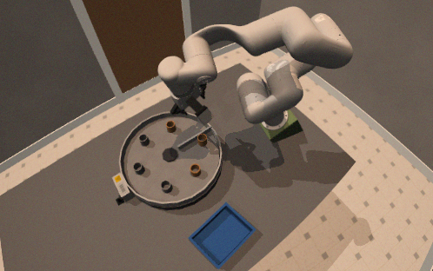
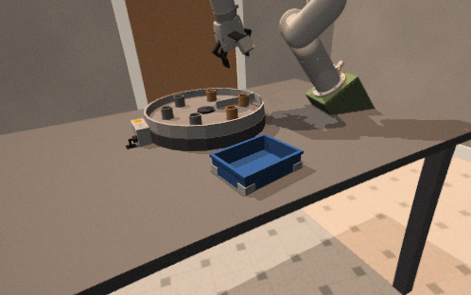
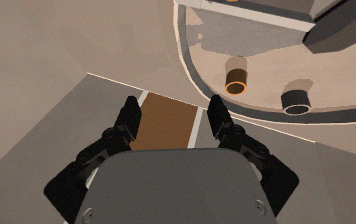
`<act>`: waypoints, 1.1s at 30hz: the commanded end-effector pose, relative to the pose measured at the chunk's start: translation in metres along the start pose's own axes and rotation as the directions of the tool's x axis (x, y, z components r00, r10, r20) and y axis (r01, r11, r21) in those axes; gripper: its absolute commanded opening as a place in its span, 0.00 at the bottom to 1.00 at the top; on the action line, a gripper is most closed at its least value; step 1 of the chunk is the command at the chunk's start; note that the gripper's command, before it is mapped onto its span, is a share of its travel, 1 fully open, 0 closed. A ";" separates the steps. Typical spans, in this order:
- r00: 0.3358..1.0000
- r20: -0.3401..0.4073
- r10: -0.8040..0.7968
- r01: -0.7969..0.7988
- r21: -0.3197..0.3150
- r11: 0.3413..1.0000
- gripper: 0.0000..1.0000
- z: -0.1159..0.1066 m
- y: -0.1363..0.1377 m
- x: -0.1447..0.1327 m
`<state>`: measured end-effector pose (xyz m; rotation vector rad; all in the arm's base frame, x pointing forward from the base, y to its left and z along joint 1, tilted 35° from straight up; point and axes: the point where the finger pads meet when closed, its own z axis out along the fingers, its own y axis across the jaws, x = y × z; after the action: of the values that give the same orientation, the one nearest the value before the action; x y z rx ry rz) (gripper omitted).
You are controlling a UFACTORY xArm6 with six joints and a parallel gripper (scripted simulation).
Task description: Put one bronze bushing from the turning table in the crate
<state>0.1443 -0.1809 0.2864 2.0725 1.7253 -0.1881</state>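
The turning table (image 1: 121, 152) (image 2: 180, 131) (image 3: 270, 62) carries three bronze bushings: one (image 1: 170, 129) (image 2: 211, 97) at the back, one (image 1: 202, 142) (image 2: 243, 102) beside the divider bar, one (image 1: 196, 174) (image 2: 232, 114) at the front right. One bronze bushing (image 3: 236, 77) shows fully in the wrist view, right of the fingers. Three dark grey bushings, one of them (image 1: 143, 142) (image 2: 180, 102) at the back left, stand on the left side. The blue crate (image 1: 240, 216) (image 2: 274, 175) is empty. My gripper (image 1: 188, 106) (image 2: 236, 56) (image 3: 174, 104) is open and empty, tilted, high above the table's back edge.
A thin divider bar (image 1: 196, 137) (image 2: 232, 101) (image 3: 250, 15) stands on the turning table, near a dark hub (image 1: 169, 155) (image 2: 205, 110). The raised rim surrounds the bushings. A small box (image 1: 121, 186) (image 2: 141, 131) sits at its left. The arm stands on a green base (image 1: 292, 123) (image 2: 355, 95).
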 end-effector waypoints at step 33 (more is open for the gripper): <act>0.970 -0.237 0.048 -0.124 -0.315 0.941 0.12 -0.044 0.031 0.081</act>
<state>0.1846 -0.0938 0.3018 1.9741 1.6536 0.3537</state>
